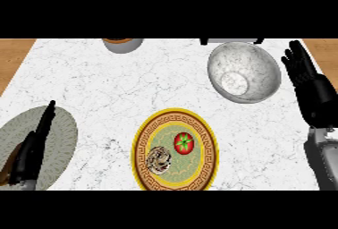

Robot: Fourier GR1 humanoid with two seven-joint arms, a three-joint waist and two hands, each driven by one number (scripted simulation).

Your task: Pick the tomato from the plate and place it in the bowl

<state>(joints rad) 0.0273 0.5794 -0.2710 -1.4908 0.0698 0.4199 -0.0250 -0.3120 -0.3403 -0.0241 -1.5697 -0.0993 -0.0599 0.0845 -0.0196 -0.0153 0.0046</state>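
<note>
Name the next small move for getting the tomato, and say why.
Probably bring the right hand across toward the tomato. It lies untouched on the yellow-rimmed plate, while that hand is open, holding nothing, right beside the bowl where the tomato must end up.

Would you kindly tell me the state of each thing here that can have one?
tomato: on the patterned plate, untouched.
patterned plate: carries the tomato and a brownish item.
bowl: upright, empty.
left hand: open, over the grey plate.
right hand: open, resting at the right edge, empty.
</note>
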